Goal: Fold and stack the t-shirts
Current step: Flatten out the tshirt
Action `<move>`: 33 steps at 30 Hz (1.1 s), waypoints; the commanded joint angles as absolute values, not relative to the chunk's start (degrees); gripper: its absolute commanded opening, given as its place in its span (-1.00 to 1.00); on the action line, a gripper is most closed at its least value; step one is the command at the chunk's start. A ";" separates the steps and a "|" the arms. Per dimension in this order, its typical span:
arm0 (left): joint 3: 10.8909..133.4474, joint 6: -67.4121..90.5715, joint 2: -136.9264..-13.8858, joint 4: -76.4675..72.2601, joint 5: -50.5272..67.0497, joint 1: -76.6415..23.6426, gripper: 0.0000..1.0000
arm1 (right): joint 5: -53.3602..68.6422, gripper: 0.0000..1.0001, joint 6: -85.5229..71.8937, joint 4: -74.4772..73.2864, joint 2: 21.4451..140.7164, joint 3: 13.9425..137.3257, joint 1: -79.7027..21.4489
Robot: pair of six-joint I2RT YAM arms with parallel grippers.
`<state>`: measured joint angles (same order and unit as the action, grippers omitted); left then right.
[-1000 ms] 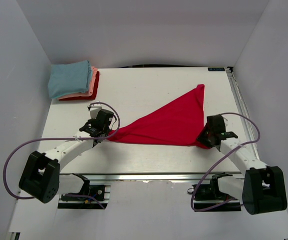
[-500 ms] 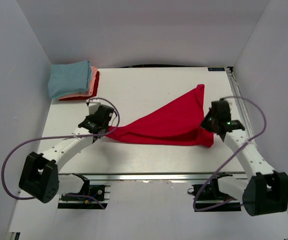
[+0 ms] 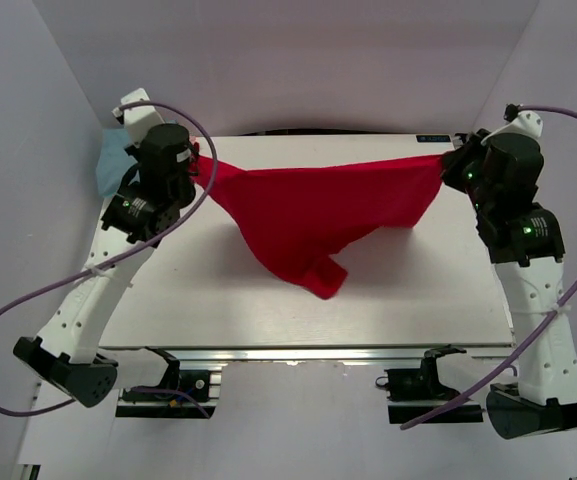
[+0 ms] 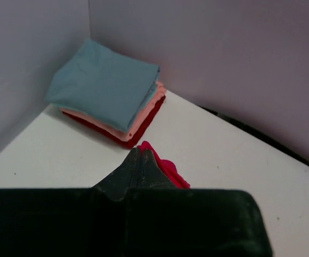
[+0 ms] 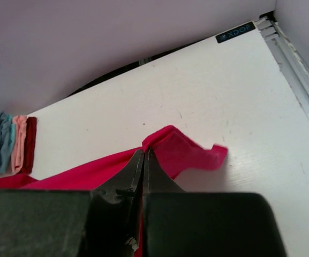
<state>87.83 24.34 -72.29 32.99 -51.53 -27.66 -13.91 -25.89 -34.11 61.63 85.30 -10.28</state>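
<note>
A bright red t-shirt [image 3: 313, 210] hangs in the air, stretched between both raised arms, its lower part sagging toward the table. My left gripper [image 3: 204, 166] is shut on the shirt's left end; a red tuft [image 4: 162, 167] pokes out past the closed tips [image 4: 141, 152]. My right gripper [image 3: 451, 160] is shut on the right end, where red cloth [image 5: 181, 152] bunches beyond the closed tips [image 5: 145, 152]. A stack of folded shirts [image 4: 111, 93], light blue over salmon-pink over red, lies in the back left corner; the left arm mostly hides it in the top view.
The white table [image 3: 408, 290] is enclosed by pale walls on the left, back and right. A metal rail [image 5: 299, 69] runs along the table's right edge. Purple cables [image 3: 38, 300] loop from both arms.
Both arms have risen and swung back, lifting the red shirt off the table and stretching it between them. The right gripper closed on the shirt's right end during this time.
</note>
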 commanded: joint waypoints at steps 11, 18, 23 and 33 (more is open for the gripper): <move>106.15 14.24 -60.64 31.89 -45.19 -27.69 -1.00 | -21.45 -1.00 -16.35 -41.21 54.22 115.43 -10.37; 134.94 13.89 -70.65 45.50 -36.92 -27.77 -1.00 | -10.47 -1.00 -17.05 -49.21 59.76 128.49 -10.63; 131.94 13.01 -75.32 44.04 -35.42 -27.69 -1.00 | -4.23 -1.00 -16.70 -50.71 64.24 124.65 -10.55; 121.72 9.33 -94.17 42.09 -33.92 -27.77 -1.00 | 4.48 -1.00 -16.88 -40.09 74.67 101.36 -10.55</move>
